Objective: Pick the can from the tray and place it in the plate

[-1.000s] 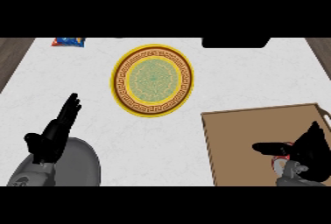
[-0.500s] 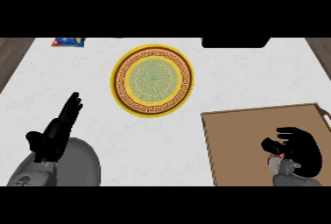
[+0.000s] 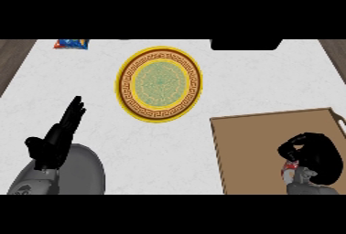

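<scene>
Fingers [image 3: 73,112] straight, my left hand [image 3: 55,139] rests open at the left of the desk [image 3: 88,73]. The plate [image 3: 160,83] lies midway. On the tray [image 3: 253,144], my right hand [image 3: 315,153] curls from above round the can [image 3: 290,166], mostly hidden; I judge it light, rigid, slick, best held round its sides.

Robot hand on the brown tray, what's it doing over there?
The robot's right hand has its fingers curled round the can at the brown tray, lower right. The hand hides most of the can; only a red and white bit shows. The round plate with the yellow rim sits farther up the counter with nothing on it, so the can is not yet there. The left hand rests open at the lower left, holding nothing.
</scene>
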`<move>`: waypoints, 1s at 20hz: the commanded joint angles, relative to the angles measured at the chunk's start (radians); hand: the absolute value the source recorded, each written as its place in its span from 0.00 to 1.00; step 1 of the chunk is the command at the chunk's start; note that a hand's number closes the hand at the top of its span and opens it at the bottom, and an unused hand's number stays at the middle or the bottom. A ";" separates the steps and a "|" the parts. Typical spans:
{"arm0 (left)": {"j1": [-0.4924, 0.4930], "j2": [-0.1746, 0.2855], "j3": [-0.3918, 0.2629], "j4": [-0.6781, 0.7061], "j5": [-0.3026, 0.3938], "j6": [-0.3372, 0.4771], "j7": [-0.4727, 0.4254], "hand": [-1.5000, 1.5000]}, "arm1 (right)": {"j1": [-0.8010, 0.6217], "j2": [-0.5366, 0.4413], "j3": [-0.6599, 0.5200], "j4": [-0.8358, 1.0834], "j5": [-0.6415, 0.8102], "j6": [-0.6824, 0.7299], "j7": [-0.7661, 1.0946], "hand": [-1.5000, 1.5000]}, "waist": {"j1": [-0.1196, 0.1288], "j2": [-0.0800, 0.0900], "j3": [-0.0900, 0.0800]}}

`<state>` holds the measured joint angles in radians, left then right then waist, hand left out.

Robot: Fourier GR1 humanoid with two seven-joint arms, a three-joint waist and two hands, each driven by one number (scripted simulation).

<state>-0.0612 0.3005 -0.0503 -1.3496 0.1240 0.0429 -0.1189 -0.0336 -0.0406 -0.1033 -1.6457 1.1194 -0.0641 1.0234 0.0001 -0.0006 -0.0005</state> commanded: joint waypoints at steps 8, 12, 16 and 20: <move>0.040 0.022 0.020 -0.020 0.007 -0.034 -0.011 0.50 | 0.170 -0.031 0.402 -0.237 0.081 0.027 -0.315 1.00 | -0.005 -0.007 0.000; 0.027 -0.010 0.012 -0.045 -0.020 -0.006 0.016 0.50 | 0.211 -0.065 0.444 -0.365 0.125 0.066 -0.299 1.00 | -0.004 -0.003 0.000; 0.032 0.029 0.072 0.043 0.014 -0.075 -0.076 0.50 | 0.213 0.000 0.601 -0.467 0.274 0.038 -0.230 1.00 | -0.004 -0.003 -0.001; 0.024 -0.001 0.048 0.042 -0.010 -0.057 -0.055 0.50 | 0.101 -0.013 0.592 -0.558 0.344 0.090 -0.213 1.00 | -0.001 -0.002 0.000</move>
<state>-0.0498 0.2894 -0.0136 -1.3124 0.1063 0.0115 -0.1612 0.1266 -0.0571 0.4576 -2.1219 1.3866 0.0114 0.7909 -0.0041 -0.0028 -0.0007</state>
